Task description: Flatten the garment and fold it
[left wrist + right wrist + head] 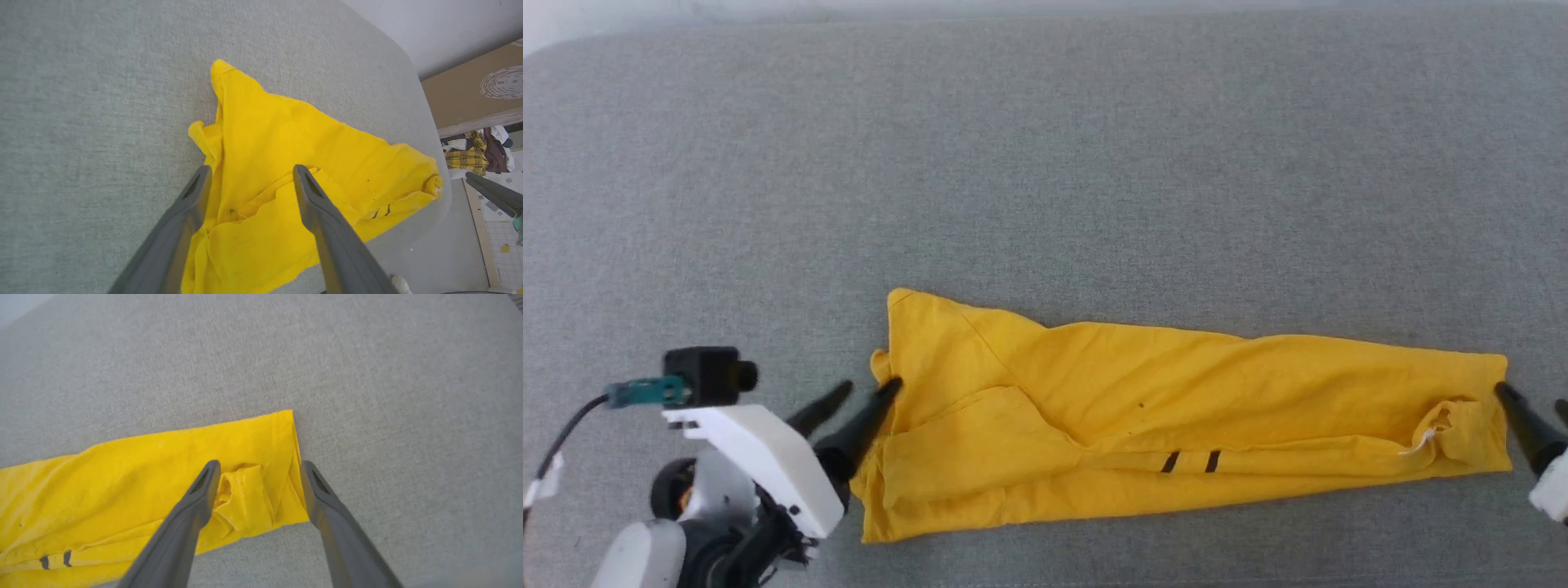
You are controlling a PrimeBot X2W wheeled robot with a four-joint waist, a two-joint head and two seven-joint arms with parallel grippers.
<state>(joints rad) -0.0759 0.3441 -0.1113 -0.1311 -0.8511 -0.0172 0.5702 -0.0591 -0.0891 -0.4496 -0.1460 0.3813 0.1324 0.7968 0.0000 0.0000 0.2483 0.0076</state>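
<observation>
The garment [1135,408] is a bright yellow T-shirt lying as a long, wrinkled band across the grey surface, with two black strokes [1192,461] near its front edge and a white patch [1417,445] near its right end. My left gripper [874,384] is open at the band's left end, and its fingers straddle the cloth [286,134] in the left wrist view. At the right end, my right gripper [1531,396] is open too. In the right wrist view its fingers [204,490] stand either side of the bunched corner [245,498]. Neither gripper pinches any cloth.
The grey padded surface [1045,163] stretches wide behind and beside the shirt. In the left wrist view, its rounded edge [429,122] drops off past the shirt. Beyond it are a brown box [470,90], a pile of clothes [474,151] and a tiled floor.
</observation>
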